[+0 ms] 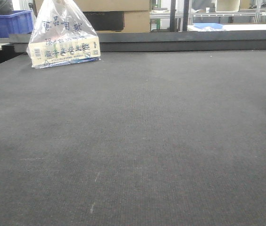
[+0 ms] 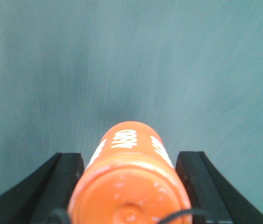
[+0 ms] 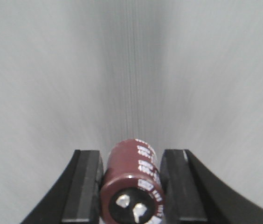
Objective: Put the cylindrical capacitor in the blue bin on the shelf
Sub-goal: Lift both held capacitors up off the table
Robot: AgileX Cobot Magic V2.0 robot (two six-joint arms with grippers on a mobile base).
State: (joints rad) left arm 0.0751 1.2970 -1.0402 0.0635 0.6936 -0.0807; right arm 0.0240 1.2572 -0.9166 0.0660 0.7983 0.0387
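Dark woven tabletop (image 1: pixel 137 141), bagged box (image 1: pixel 63 40), blue bin (image 1: pixel 11 22), perhaps cartons (image 1: pixel 137 20) behind

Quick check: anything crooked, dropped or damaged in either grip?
Nothing damaged or dropped. The brown capacitor sits slightly skewed between the right fingers; the orange capacitor looks straight in the left fingers.

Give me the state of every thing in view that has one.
left gripper, shut on the orange capacitor
right gripper, shut on the brown capacitor
orange capacitor, held, flat end toward camera
brown capacitor, held, terminal end toward camera
plastic bag, upright on the dark table, printed box inside
blue bin, back left, contents hidden
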